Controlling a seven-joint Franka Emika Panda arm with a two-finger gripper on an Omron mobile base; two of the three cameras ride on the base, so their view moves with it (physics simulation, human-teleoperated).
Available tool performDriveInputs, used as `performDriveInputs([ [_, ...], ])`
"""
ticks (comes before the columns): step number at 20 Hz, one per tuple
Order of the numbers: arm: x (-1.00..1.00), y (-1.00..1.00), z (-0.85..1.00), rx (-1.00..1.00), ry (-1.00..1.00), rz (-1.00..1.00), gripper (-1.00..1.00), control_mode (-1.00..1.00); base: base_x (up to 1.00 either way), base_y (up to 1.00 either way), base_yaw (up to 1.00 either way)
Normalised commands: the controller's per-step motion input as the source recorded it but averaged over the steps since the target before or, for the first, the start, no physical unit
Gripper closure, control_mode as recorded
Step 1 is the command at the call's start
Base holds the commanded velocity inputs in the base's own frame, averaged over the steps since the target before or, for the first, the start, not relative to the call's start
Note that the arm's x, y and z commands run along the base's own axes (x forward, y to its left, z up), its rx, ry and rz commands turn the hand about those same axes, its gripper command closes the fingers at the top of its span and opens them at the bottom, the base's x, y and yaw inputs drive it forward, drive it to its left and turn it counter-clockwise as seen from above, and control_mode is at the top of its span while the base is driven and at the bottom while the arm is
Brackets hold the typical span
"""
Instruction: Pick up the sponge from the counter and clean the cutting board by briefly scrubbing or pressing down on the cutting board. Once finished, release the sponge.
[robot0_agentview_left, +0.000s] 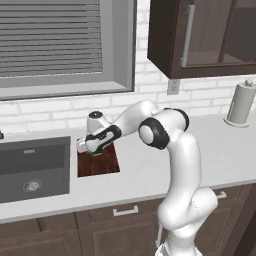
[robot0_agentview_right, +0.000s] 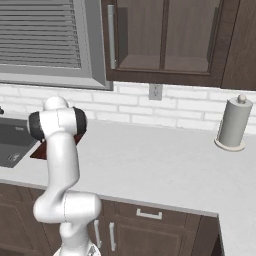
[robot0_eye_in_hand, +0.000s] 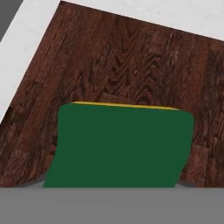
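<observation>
1. The left base view is showing the white arm reaching left over the flat dark reddish-brown wood-grain cutting board (robot0_agentview_left: 98, 161), which is lying on the long light grey-white counter (robot0_agentview_left: 150, 170) just beside the dark grey sink basin (robot0_agentview_left: 32, 167).
2. There the two-finger gripper (robot0_agentview_left: 96, 151) is sitting low over the board with the small green-topped, yellow-bottomed sponge (robot0_agentview_left: 97, 152) at its tips.
3. The hand view is showing the sponge's green face up close, a yellow edge peeking above it, wood grain behind.
4. The right base view is showing a grey paper-towel roll (robot0_agentview_right: 233, 125) and a slice of board behind the arm.
5. No writing is readable.
6. The gripper is appearing clamped on the sponge; the fingertips themselves are hidden.
</observation>
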Motion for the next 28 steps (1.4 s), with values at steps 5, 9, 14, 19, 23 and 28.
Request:
performDriveInputs([
  [5,-0.64,0.00,-0.24,0.00,0.14,0.00,1.00,-1.00,0.00,0.00,0.00],
  [9,-0.60,-0.05,-0.24,0.00,0.22,0.00,1.00,-1.00,0.00,0.00,0.00],
  [14,-0.62,-0.10,-0.31,0.00,0.22,0.00,1.00,-1.00,0.00,0.00,0.00],
  [19,-0.78,-0.14,-0.48,0.00,0.12,0.00,1.00,-1.00,0.00,0.00,0.00],
  [23,-0.82,-0.12,-0.52,0.00,0.01,0.00,1.00,-1.00,0.00,0.00,0.00],
  [28,-0.64,-0.05,-0.49,0.00,0.03,0.00,1.00,-1.00,0.00,0.00,0.00],
])
